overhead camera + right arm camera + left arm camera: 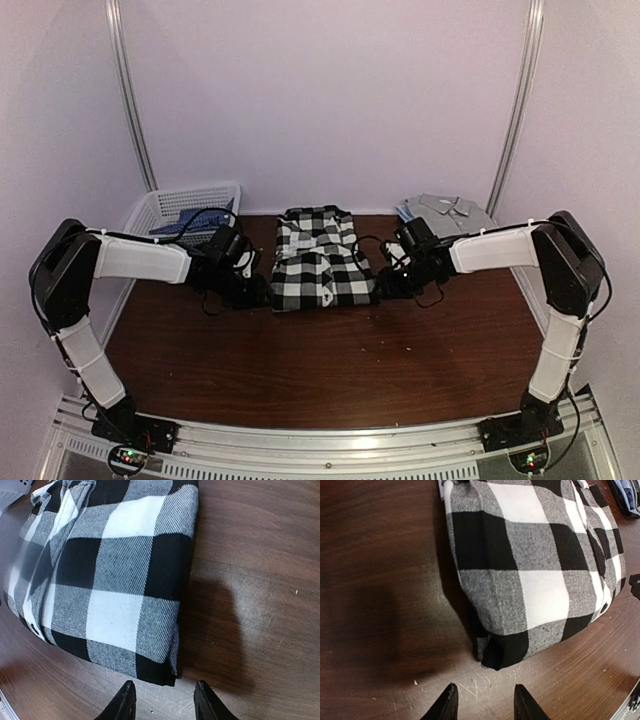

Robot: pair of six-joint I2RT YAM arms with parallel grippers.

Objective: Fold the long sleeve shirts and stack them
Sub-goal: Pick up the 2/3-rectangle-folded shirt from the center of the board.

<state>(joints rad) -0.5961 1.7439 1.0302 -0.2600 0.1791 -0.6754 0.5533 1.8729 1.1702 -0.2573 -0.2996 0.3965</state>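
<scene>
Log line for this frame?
checked shirt: folded, centre | left gripper: open, empty, at left edge | right gripper: open, empty, at right edge | grey shirt: far right

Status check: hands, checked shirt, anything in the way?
Left hand open, empty, at near-left corner of checked shirt. Right hand open, empty, at its near-right corner. Shirt folded, flat on table. Nothing in the way.
</scene>
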